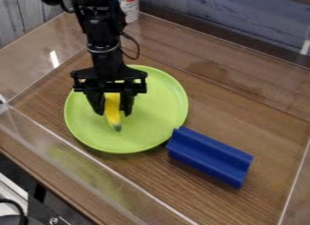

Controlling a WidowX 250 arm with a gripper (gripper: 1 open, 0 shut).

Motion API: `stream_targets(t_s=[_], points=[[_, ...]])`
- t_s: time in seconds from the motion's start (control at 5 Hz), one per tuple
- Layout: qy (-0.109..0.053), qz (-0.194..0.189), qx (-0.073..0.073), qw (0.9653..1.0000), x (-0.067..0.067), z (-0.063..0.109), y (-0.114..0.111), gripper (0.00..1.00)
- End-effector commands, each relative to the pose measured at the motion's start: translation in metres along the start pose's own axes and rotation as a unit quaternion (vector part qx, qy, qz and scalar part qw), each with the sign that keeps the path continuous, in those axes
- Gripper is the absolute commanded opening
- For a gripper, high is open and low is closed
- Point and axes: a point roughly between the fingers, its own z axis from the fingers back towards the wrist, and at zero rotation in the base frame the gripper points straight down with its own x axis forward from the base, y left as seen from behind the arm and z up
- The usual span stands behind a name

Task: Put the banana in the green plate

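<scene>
The green plate (164, 92) lies on the wooden table, left of centre. The banana (114, 113) is small and yellow with a dark lower tip. It stands nearly upright over the plate's left half, and its lower tip is at the plate's surface. My gripper (111, 102) points straight down over it. One black finger sits on each side of the banana's upper part, open around the banana. The fingers hide the banana's top end.
A blue ridged block (209, 157) lies on the table just right of the plate's front rim. Clear acrylic walls (36, 147) enclose the table on the left and front. The dark arm rises toward the back left.
</scene>
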Motion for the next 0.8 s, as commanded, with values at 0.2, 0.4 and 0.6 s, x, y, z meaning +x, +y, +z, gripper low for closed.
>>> stream_targets(t_s=[0.2, 0.4, 0.6], points=[[-0.014, -0.012, -0.002, 0.9998, 0.005, 0.015, -0.008, 1.0], [-0.015, -0.015, -0.005, 0.9998, 0.004, 0.023, -0.012, 1.0], [-0.013, -0.016, -0.007, 0.9998, 0.006, 0.021, -0.014, 0.0]])
